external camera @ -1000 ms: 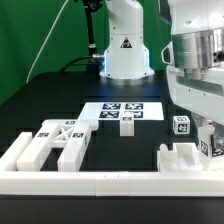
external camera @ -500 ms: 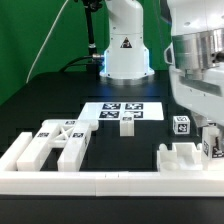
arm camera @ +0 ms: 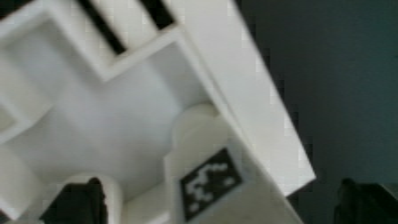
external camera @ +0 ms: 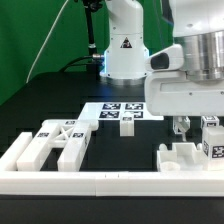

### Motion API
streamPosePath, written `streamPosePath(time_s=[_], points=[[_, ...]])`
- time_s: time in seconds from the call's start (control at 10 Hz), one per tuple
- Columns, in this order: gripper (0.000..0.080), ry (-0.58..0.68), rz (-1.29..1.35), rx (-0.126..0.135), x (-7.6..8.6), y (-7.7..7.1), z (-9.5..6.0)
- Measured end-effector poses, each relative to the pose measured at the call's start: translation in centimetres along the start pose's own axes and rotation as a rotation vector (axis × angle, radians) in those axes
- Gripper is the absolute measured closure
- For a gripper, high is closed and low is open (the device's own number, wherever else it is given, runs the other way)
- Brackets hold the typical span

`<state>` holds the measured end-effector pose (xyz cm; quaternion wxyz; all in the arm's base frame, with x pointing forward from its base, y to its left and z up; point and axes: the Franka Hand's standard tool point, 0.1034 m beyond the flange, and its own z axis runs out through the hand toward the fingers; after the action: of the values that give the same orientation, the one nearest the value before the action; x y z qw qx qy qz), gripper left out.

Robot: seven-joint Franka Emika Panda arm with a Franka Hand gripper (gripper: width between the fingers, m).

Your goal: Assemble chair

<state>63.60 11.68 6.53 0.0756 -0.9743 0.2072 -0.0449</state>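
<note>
— Furthest on the exterior view's left?
— Side arm [external camera: 27, 150] of the white border rail, lying on the black table [external camera: 110, 150]. Right beside it, the cross-braced piece [external camera: 63, 135], lying flat with tags facing up. It sits just behind the low border rail [external camera: 110, 183].

— And in the middle?
— Marker board [external camera: 104, 108], flat, toward the back of the table. Small tagged block [external camera: 127, 123], upright at its near edge.

— Over on the right?
— Pincer [external camera: 191, 130], pointing straight down, low over a cluster of blocky parts [external camera: 178, 160] near the rail. Further right, just beside it, an upright tagged post [external camera: 213, 140].

— Spread of the pincer?
— Wide apart. In the wrist view, dark fingertips [arm camera: 80, 200] stand at either side, with a white tagged part [arm camera: 210, 180] between them, running on into a broader white piece with a recess. Cannot tell whether the fingertips touch it.
</note>
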Motion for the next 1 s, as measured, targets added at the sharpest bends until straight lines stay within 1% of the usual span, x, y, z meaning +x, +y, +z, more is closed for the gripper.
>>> streamPosePath(time_s=[0.1,0.2,0.3,0.4,0.6,0.7,0.8,1.0], points=[[0.015,0.004,-0.105,-0.008,0.06,-0.03,-0.01],[0.015,0.018,-0.411,-0.056,0.21,-0.29,-0.16],[0.015,0.018,-0.59,-0.069,0.45,-0.13,-0.26],[0.015,0.018,-0.541,-0.065,0.41,-0.12,-0.21],[0.0413,0.018,-0.527,-0.065,0.41,-0.09,-0.19],[0.0413,0.02,-0.428,-0.061,0.36,-0.15,-0.17],[0.0515,0.022,-0.351,-0.06,0.35,-0.16,-0.16],[0.0515,0.026,-0.212,-0.057,0.31,-0.22,-0.15]])
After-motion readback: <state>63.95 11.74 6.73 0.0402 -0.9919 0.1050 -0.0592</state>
